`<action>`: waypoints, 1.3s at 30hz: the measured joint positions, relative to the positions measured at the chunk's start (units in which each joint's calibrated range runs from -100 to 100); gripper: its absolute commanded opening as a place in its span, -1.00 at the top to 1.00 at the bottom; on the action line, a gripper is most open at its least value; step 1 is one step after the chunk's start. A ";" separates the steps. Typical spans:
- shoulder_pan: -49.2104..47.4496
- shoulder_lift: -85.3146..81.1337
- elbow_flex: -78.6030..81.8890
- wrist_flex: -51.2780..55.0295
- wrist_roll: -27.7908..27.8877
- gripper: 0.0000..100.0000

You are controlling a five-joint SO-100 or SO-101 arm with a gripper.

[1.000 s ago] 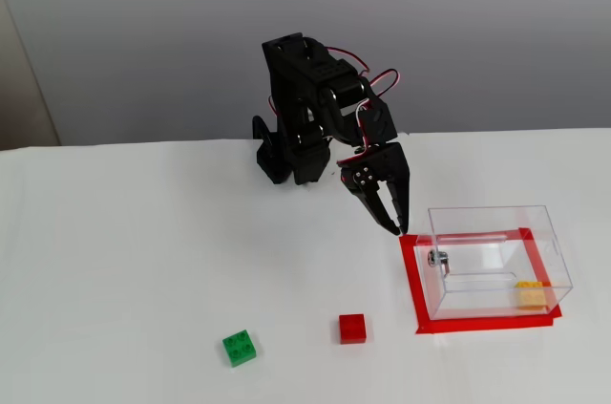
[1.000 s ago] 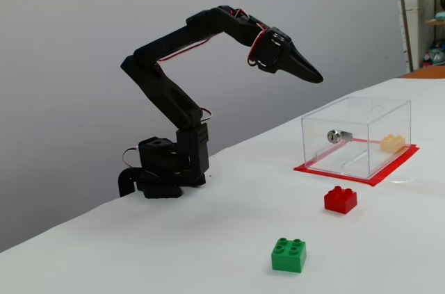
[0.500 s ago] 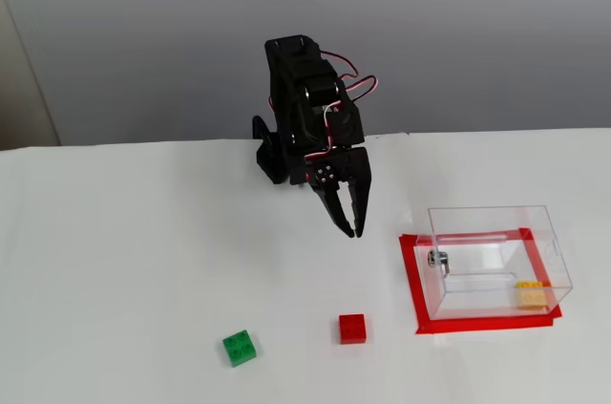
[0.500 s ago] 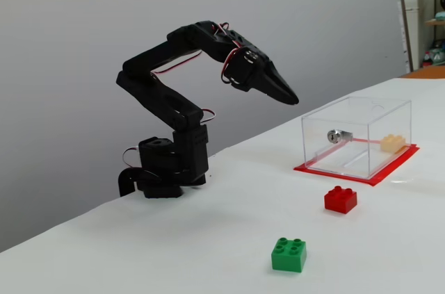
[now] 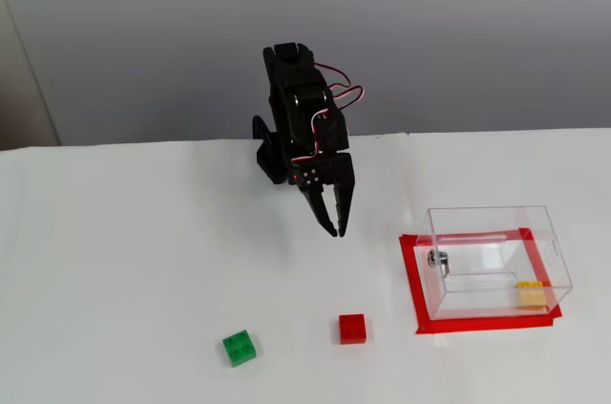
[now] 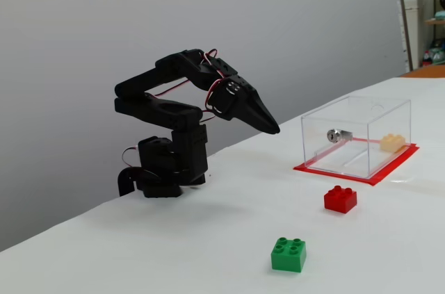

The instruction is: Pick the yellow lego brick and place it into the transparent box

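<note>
Claw hangs empty, jaws closed or nearly so, above bare table, well apart from the transparent box. Yellow lego brick sits inside the box at its far right corner in this fixed view, on the floor. Red brick and green brick untouched outside. Placement looks done; nothing left but parking the arm.

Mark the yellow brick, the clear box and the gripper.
yellow lego brick (image 5: 531, 294): a fixed view, on its top face, seen through the box wall.
transparent box (image 6: 361, 105): a fixed view, on its clear top panel.
gripper (image 5: 335, 228): a fixed view, midway between the fingertips.
</note>
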 measured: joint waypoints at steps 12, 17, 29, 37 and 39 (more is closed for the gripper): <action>5.88 -8.37 13.33 0.00 0.00 0.97; 8.23 -11.50 17.65 -0.09 0.00 0.97; 11.00 -21.06 28.42 0.00 0.00 0.97; 13.35 -21.56 30.36 0.00 0.00 0.97; 13.03 -21.56 30.54 0.00 0.00 0.97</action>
